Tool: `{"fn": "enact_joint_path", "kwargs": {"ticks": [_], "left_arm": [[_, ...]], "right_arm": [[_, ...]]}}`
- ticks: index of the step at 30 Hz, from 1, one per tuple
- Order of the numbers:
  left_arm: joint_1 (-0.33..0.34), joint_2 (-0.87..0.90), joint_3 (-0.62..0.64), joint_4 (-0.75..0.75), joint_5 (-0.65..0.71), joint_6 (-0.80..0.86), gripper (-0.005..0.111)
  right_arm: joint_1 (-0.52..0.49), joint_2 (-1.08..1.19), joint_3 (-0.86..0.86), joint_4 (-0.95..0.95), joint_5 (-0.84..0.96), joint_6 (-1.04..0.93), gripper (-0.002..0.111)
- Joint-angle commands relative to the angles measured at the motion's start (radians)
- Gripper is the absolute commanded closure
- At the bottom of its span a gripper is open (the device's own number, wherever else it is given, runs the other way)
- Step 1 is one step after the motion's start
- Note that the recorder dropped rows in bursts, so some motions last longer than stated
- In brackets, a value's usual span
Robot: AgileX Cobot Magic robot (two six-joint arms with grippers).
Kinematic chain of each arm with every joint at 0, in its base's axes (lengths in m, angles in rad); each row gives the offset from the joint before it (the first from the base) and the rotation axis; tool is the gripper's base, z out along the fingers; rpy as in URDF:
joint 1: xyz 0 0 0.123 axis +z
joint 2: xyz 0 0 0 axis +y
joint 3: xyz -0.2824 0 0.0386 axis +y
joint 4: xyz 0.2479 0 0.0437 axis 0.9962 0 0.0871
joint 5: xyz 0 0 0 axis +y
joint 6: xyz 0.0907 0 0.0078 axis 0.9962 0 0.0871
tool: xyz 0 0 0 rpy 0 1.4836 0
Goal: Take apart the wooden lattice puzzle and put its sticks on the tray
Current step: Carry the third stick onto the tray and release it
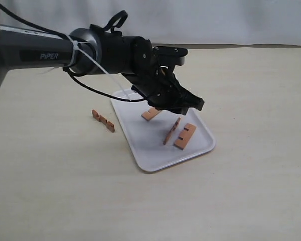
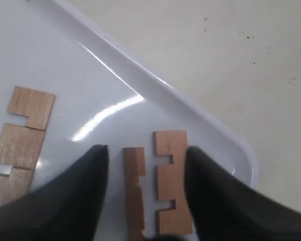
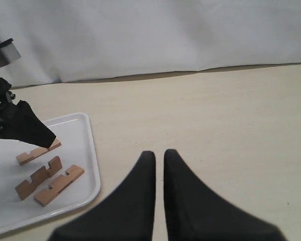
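Note:
No assembled lattice puzzle shows; only separate sticks are in view. Three reddish-brown notched sticks lie on the white tray (image 1: 140,145): one (image 1: 151,114) under the left arm, one on its edge (image 1: 171,130), one flat (image 1: 184,136). A further stick (image 1: 103,120) lies on the table left of the tray. My left gripper (image 1: 186,104) hovers over the tray, open and holding nothing. In the left wrist view two sticks (image 2: 134,191) (image 2: 171,183) lie on the tray (image 2: 190,105) beneath the gap of the gripper (image 2: 145,150). My right gripper (image 3: 159,153) is shut and empty over bare table, right of the tray (image 3: 85,145).
The beige table (image 1: 251,90) spreads around the tray. A white backdrop (image 1: 215,20) closes off the far edge. The left arm's black body and cables (image 1: 115,50) hang over the tray's far end.

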Motion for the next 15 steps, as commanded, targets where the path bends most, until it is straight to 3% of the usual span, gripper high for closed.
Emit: {"fn": "enact_joint_path", "kwargs": {"ticks": [1, 5, 11, 15], "left_arm": [[0.002, -0.021, -0.056, 0.047, 0.087, -0.002, 0.036], [0.015, -0.086, -0.107, 0.135, 0.251, -0.028, 0.036], [0.079, -0.195, -0.109, 0.448, 0.469, -0.228, 0.036], [0.14, -0.207, -0.092, 0.469, 0.594, -0.251, 0.036]], "right_arm": [[-0.007, -0.005, 0.003, 0.004, 0.003, -0.004, 0.102], [-0.007, -0.005, 0.003, 0.004, 0.003, -0.004, 0.102], [-0.007, -0.005, 0.003, 0.004, 0.003, -0.004, 0.102], [-0.007, -0.005, 0.003, 0.004, 0.003, -0.004, 0.102]]}}
